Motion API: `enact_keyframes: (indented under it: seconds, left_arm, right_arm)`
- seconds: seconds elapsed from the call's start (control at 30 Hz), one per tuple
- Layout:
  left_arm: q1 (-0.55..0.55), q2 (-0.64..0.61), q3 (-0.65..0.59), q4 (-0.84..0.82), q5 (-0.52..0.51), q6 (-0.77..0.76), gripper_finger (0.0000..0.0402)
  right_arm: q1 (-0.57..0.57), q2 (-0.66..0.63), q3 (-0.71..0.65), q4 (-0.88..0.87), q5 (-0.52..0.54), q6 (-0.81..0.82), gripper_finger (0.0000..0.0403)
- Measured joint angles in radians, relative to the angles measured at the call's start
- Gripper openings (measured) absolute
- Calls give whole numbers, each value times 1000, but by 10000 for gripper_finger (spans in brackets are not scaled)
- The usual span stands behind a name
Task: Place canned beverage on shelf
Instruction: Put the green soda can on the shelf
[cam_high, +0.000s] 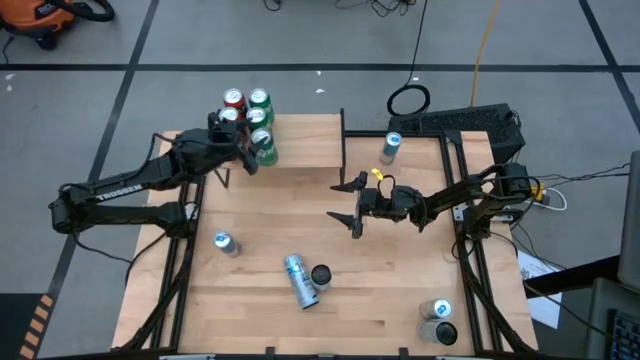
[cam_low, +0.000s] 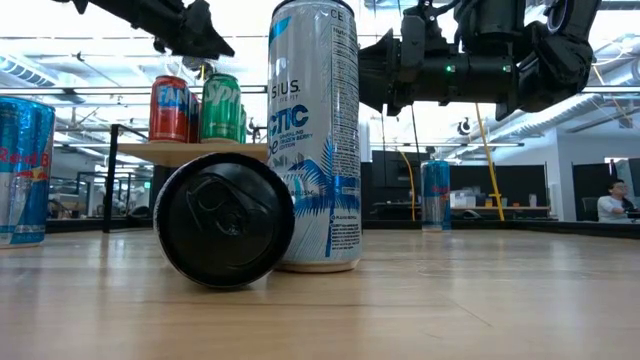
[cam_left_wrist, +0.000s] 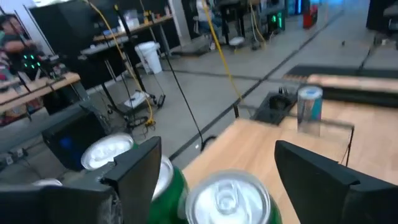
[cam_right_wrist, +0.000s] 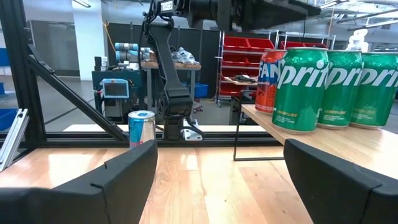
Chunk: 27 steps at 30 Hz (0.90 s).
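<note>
Wooden desk (cam_high: 400, 290) over grey floor: the shelf (cam_high: 300, 140) upper centre already holds cans, left gripper (cam_high: 255, 150) jaws spread around a green can (cam_high: 263, 147) there, about to close, right gripper (cam_high: 352, 204) jaws spread, empty, mid-frame.

A: Where does each camera sit relative to the shelf (cam_high: 290, 140)?

B: One hangs overhead, looking straight down on it and the whole table (cam_high: 400, 290). One sits at tabletop height, a black can (cam_low: 225, 220) close before it, the shelf (cam_low: 190, 150) far behind.

A: And the wrist cameras?

B: The left looks out nearly level from just above the shelf's cans; the right faces the shelf (cam_right_wrist: 323, 140) level, close. Every view catches the shelf's Sprite cans (cam_right_wrist: 301, 87).
</note>
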Motion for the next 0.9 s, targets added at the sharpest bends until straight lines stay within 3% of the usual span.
enact_keyframes:
  seconds: [0.13,0.27,0.47,0.7,0.9]
  left_arm:
    - [-18,-13,39,-2,64,-5,312]
    - [-42,23,75,-61,49,47,288]
    - [-60,81,158,-168,4,55,178]
    - [-59,152,262,-286,49,54,20]
    - [-58,223,303,-399,22,52,4]
  right_arm:
    - [0,0,0,0,2,1,337]
    - [-2,0,0,3,5,16,337]
    - [-2,0,0,-4,6,39,323]
    - [-2,0,0,-6,6,35,267]
    - [-2,0,0,-40,7,39,220]
